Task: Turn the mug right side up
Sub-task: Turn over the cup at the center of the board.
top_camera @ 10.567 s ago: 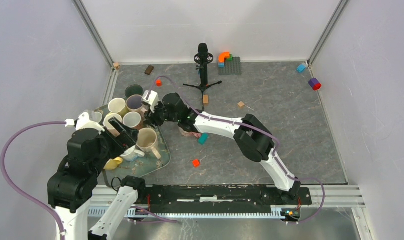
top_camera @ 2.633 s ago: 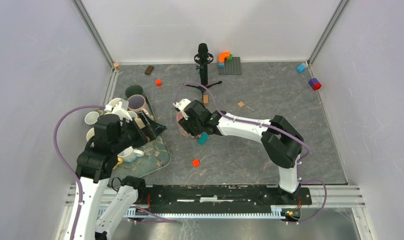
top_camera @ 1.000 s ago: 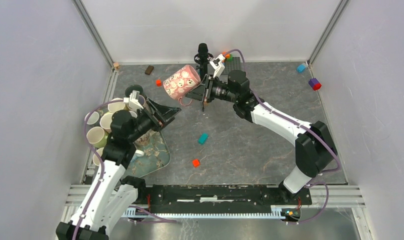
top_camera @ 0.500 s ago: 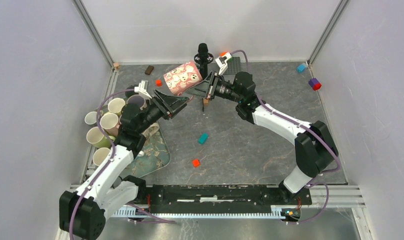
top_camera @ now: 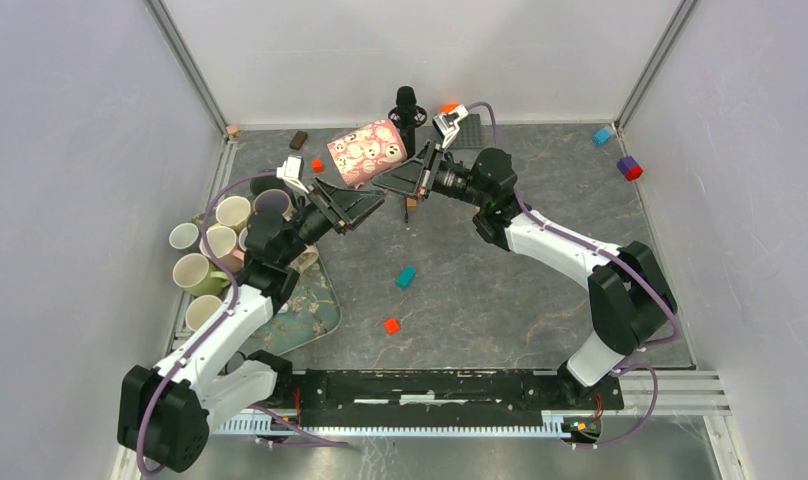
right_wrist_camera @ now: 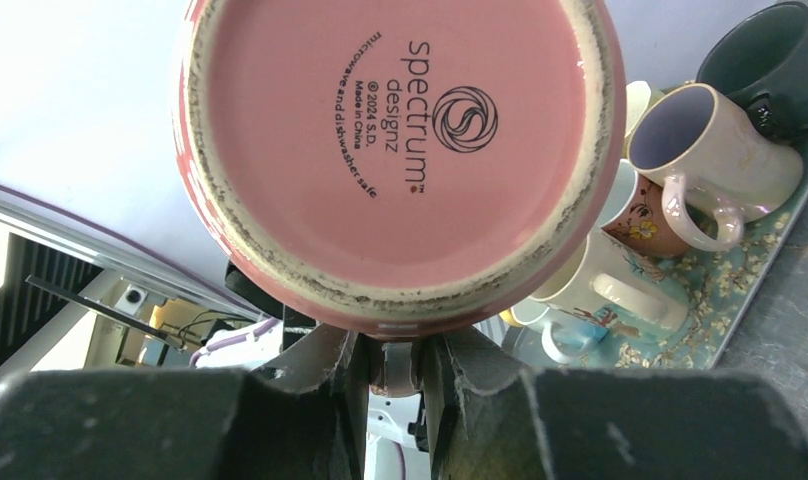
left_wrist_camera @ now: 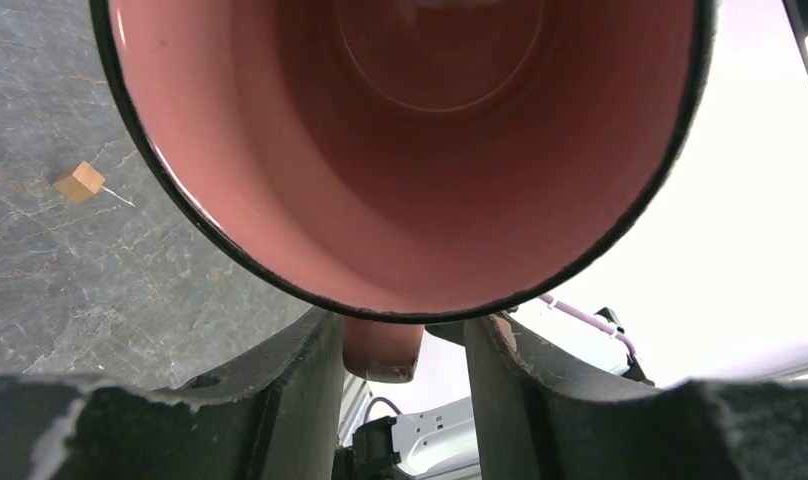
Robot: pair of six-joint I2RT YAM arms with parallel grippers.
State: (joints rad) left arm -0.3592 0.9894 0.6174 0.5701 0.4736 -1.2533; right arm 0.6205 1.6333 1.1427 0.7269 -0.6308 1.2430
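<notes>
Mug (top_camera: 368, 153) aloft, sideways | right hand (top_camera: 392, 184) clamps handle (right_wrist_camera: 397, 366) | left hand (top_camera: 373, 203) straddles it

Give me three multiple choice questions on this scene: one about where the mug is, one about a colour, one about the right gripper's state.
1. Where is the pink mug? A on the tray; B standing by the microphone; C held up in the air.
2. Its inside is: A pink; B white; C black.
3. The right gripper is: A wide open; B shut on the handle; C out of view.
Answers: C, the top view shows it aloft; A, the left wrist view looks into a pink interior; B, the right wrist view shows the handle clamped below the base.
</notes>
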